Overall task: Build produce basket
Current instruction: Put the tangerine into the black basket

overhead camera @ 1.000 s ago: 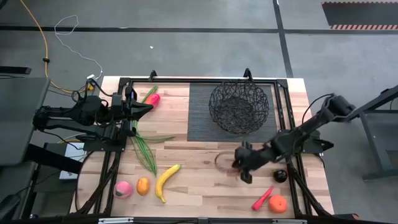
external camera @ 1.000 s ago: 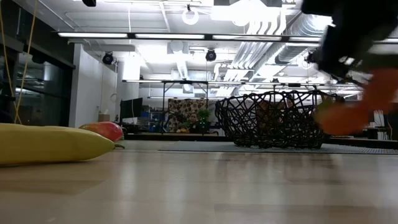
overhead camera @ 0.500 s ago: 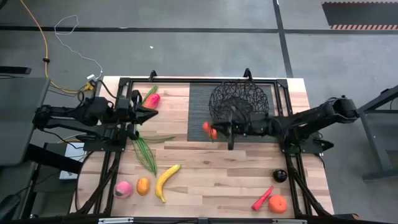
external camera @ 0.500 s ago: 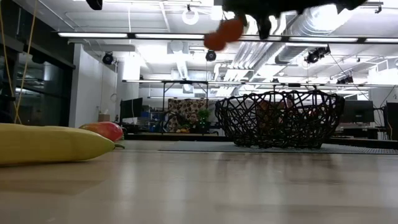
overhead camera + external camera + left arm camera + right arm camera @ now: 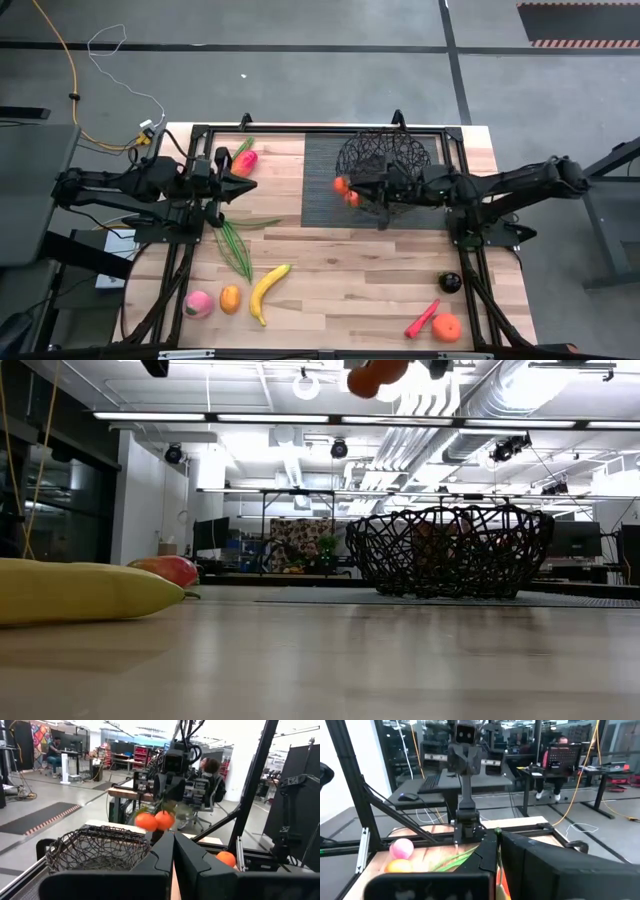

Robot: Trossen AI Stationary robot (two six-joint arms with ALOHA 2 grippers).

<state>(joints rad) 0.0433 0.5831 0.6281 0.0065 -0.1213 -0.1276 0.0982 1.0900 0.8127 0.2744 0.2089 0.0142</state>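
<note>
Right gripper [image 5: 352,192]: clamped on small orange twin-lobed fruit [image 5: 346,190], raised above basket's left rim.
Basket [image 5: 400,152]: round black wire bowl, bench's far edge.
Release: centre over bowl, lower, then open.
Left gripper [image 5: 238,167]: shut, waiting near far-left corner.

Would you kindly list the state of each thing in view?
basket: upright on the mat, looks empty
orange pair: held aloft beside the basket
right gripper: shut on the orange pair
left gripper: shut, empty, near the mango
banana: lying on the table
single orange: resting on the table
</note>
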